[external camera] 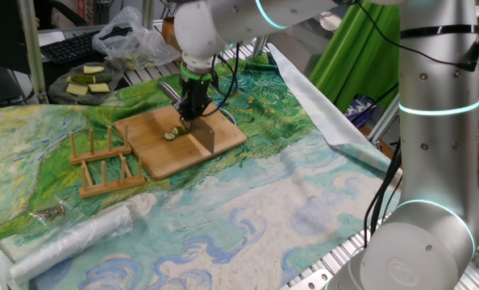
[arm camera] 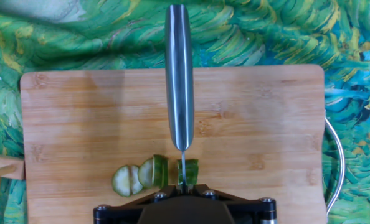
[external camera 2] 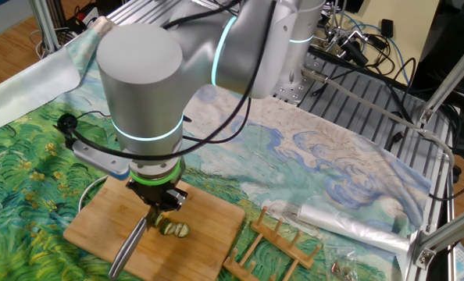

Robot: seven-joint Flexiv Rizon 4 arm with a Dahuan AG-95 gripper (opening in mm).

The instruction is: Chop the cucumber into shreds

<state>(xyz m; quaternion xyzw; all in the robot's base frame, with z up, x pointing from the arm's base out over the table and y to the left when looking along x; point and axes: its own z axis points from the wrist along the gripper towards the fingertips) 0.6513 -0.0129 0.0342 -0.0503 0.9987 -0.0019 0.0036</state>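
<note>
In one fixed view, our black two-finger gripper (external camera: 193, 110) points straight down, closed tight on a steel knife (external camera: 205, 134) whose blade stands on the rectangular bamboo cutting board (external camera: 155, 145). The small dark green cucumber (external camera: 173, 133) lies on the board just beside the blade. We should press straight down and keep the blade upright. A wooden rack (external camera: 105, 158) stands near the board's edge, and a rolled clear plastic sheet (external camera: 74, 236) lies well apart; neither blocks us.

In the other fixed view, the knife's handle (external camera 2: 129, 247) sticks out over the board and the arm hides most of the cut.

In the hand view, the blade edge (arm camera: 182, 167) sits in the cucumber, with round pale slices (arm camera: 130, 178) to one side. Thin, even steps would give better shreds.
</note>
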